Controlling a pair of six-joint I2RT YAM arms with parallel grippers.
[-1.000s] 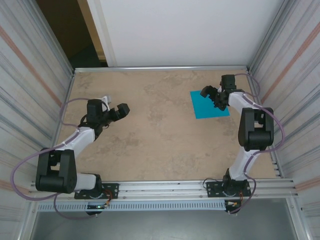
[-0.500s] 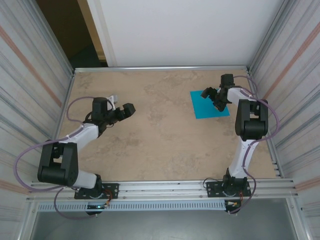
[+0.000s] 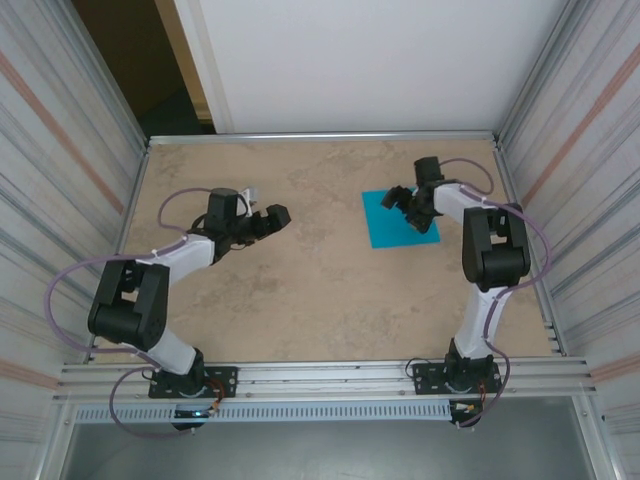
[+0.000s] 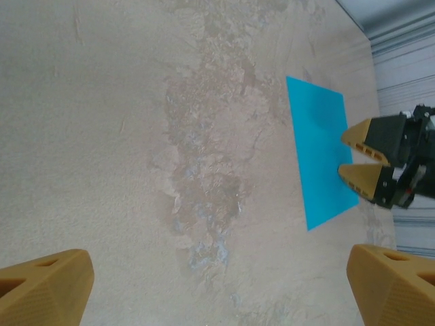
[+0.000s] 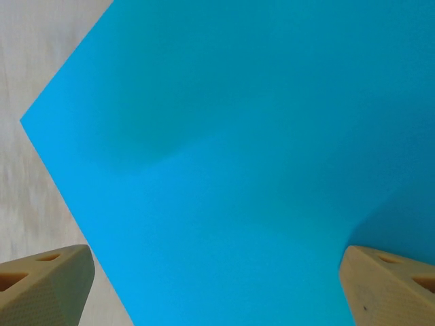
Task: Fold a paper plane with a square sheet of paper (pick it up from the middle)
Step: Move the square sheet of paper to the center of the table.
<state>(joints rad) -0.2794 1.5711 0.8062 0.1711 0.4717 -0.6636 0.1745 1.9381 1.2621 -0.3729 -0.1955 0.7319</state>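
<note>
The square sheet of paper (image 3: 385, 225) is teal-blue and lies unfolded on the tan table at the back right. In the right wrist view the sheet (image 5: 238, 156) has a soft bulge of shading. My right gripper (image 3: 408, 208) is open, pointing down onto the sheet's right part, its tan fingertips (image 5: 47, 285) spread wide with only paper between them. My left gripper (image 3: 268, 212) is open over bare table at mid-left, well apart from the sheet. From the left wrist I see the sheet (image 4: 319, 156) and the right gripper (image 4: 355, 156) on its far edge. The paper plane is out of view.
Corrugated metal walls close in the left and right sides, and a white panel stands behind the back rail (image 3: 320, 136). A darker stained patch (image 4: 204, 197) marks the bare table (image 3: 320, 290) between the arms.
The right gripper has swept left and the sheet has slid left with it. The left arm has reached farther right towards the table's centre.
</note>
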